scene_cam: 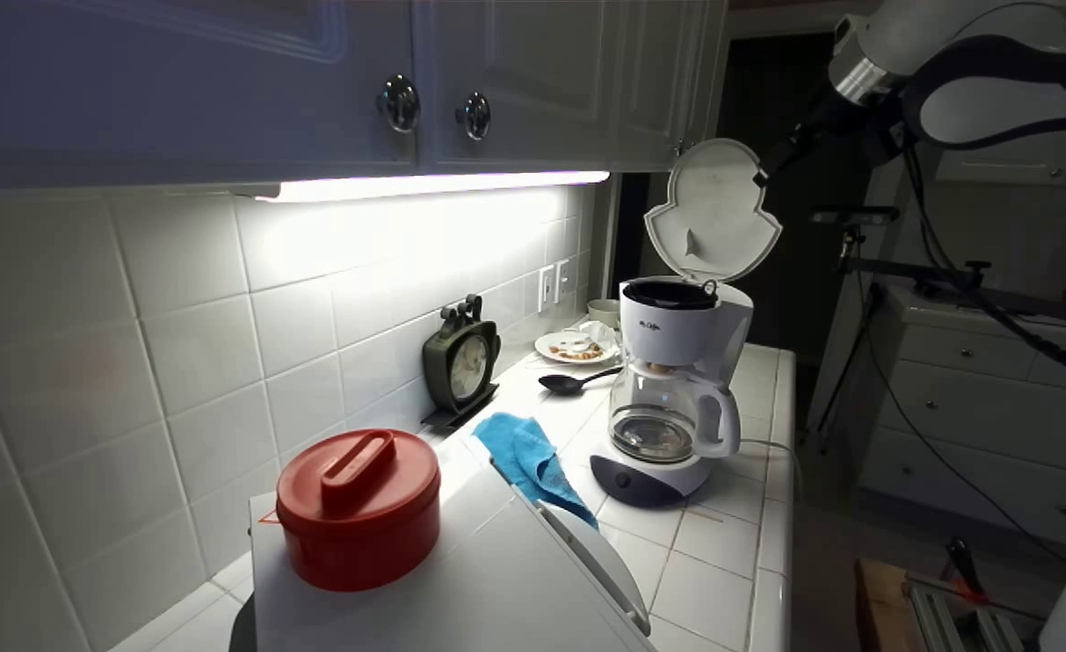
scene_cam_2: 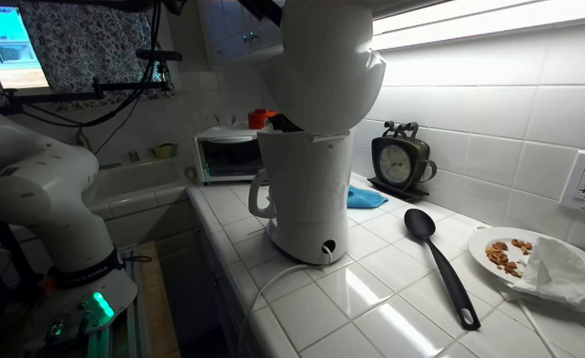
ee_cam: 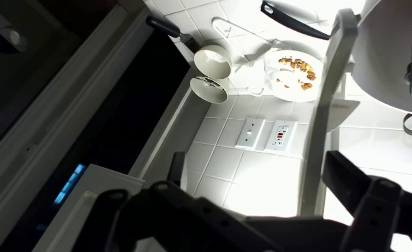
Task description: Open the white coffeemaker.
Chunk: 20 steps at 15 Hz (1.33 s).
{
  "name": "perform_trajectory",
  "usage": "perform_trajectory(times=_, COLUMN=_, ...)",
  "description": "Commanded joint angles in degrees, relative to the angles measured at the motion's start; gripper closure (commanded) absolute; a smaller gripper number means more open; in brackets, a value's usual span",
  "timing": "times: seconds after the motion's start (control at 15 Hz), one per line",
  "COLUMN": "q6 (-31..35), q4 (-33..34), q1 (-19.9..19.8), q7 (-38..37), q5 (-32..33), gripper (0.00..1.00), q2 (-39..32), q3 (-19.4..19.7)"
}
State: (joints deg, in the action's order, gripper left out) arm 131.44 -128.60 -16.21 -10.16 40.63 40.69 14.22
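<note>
Nearest in an exterior view: toaster oven (scene_cam: pixel 478 589) w/ red tub (scene_cam: pixel 360 516) on top, hiding part of the table (scene_cam: pixel 714 543). Blue cloth (scene_cam: pixel 528 453) lies just past it, dk clock (scene_cam: pixel 462 362) stands by the wall (scene_cam: pixel 197 362). Next, on the tiled table close to its outer edge, the white coffeemaker (scene_cam: pixel 677 340): white body, dk rim round the open top, glass carafe (scene_cam: pixel 648 418) seated below, dk base panel w/ knob. It stands upright, long axis vert.; logo side faces the oven, carafe handle points to table's outer edge, back w/ cord (scene_cam_2: pixel 294 268) faces opp. way. Its lid (scene_cam: pixel 716 208) is up, approx. vert., inside facing same way as the logo. The jaws are up at lid's rim; wrist view shows them spread, rim betw. them, contact unclear. Beyond: black spoon (scene_cam: pixel 567 384), then plate (scene_cam: pixel 546 342) w/ nuts (scene_cam: pixel 590 351) & crumpled paper (scene_cam: pixel 601 333).
</note>
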Motion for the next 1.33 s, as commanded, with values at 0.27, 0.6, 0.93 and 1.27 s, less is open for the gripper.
perform_trajectory(times=0.27, q6=-0.7, q4=0.9, q1=-0.8, q7=3.5, q5=-4.4, gripper=0.0, q2=0.4, q3=0.6)
perform_trajectory(times=0.6, q6=-0.7, q4=2.2, q1=2.5, q7=7.9, q5=-15.2, gripper=0.0, q2=0.9, q3=-0.2)
perform_trajectory(times=0.93, q6=-3.5, q4=5.0, q1=7.2, q7=12.3, q5=-25.6, gripper=0.0, q2=0.9, q3=-2.2)
perform_trajectory(times=1.27, q6=-12.0, q4=8.7, q1=12.4, q7=15.3, q5=-35.1, gripper=0.0, q2=0.4, q3=-3.1)
